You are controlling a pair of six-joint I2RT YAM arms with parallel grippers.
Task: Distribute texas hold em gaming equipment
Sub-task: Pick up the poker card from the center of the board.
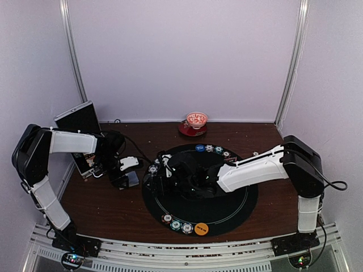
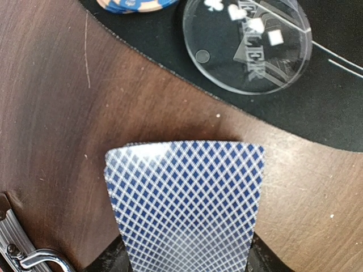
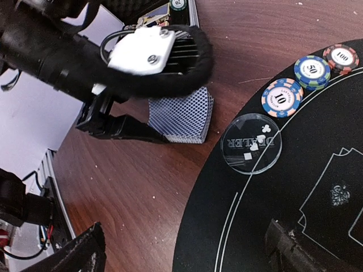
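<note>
**Left wrist view.** Your left gripper (image 2: pixel 187 256) is closed on a stack of blue diamond-backed playing cards (image 2: pixel 184 198). The stack fills the lower centre of the frame, over the brown wooden table (image 2: pixel 51 113). At upper right a clear DEALER disc (image 2: pixel 248 42) lies on the black mat (image 2: pixel 329 107), just inside its edge.

**Right wrist view.** The held cards appear at upper centre, off the mat and near the disc. The 10 chip (image 3: pixel 282 97), 50 chip (image 3: pixel 312 71) and 100 chip (image 3: pixel 341 56) follow the mat's rim toward the upper right. Your right gripper (image 3: pixel 187 252) is open, with its fingers (image 3: pixel 85 249) wide apart at the bottom of the frame and nothing between them.

**Top view.** An orange disc (image 1: pixel 201 229) sits at the mat's lower edge beside three striped chips (image 1: pixel 176 225). A red-and-white bowl (image 1: pixel 197 119) stands at upper centre.
</note>
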